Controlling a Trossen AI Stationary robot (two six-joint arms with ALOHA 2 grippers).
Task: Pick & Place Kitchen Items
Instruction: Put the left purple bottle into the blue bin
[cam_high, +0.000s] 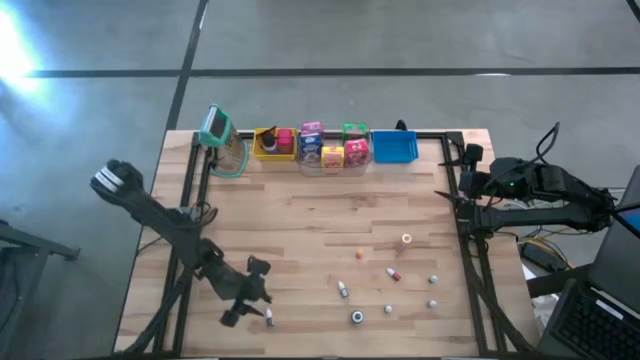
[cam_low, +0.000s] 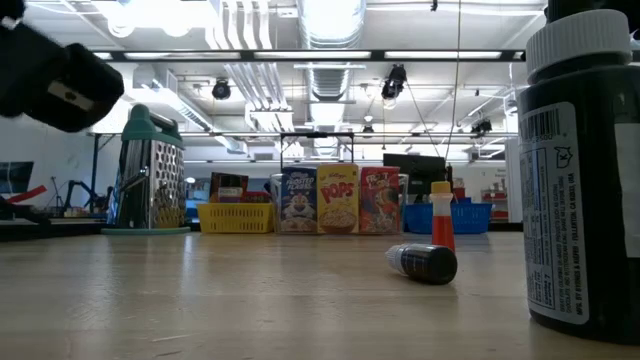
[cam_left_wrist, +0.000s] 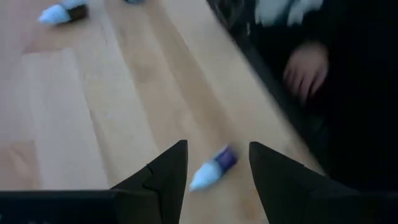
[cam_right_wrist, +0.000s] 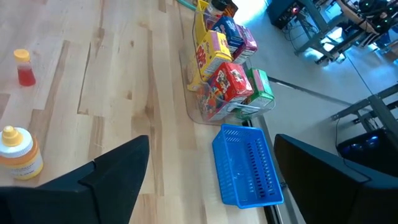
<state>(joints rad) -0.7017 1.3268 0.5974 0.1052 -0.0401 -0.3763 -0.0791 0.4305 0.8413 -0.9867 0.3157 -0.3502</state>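
Near the table's front left, my left gripper (cam_high: 257, 304) (cam_left_wrist: 217, 146) stands open, tilted down. A tiny bottle (cam_left_wrist: 212, 168) (cam_high: 269, 319) with a white cap and a purple body lies on its side on the wood between the fingertips, apart from both. Several more small bottles and bits (cam_high: 393, 273) are scattered at the front right. Toy cereal boxes (cam_high: 332, 146) (cam_right_wrist: 222, 68) stand in the clear bin at the far edge. My right gripper (cam_right_wrist: 211, 143) waits open, raised at the right edge (cam_high: 468, 190).
A yellow bin (cam_high: 272, 144), a blue bin (cam_high: 393, 147) (cam_right_wrist: 245, 165) and a steel grater (cam_high: 222, 140) line the far edge. A person's hand (cam_left_wrist: 305, 67) shows beyond the near edge. A tall dark bottle (cam_low: 585, 170) stands close to the low camera, and a smaller one (cam_low: 425, 262) lies beside it.
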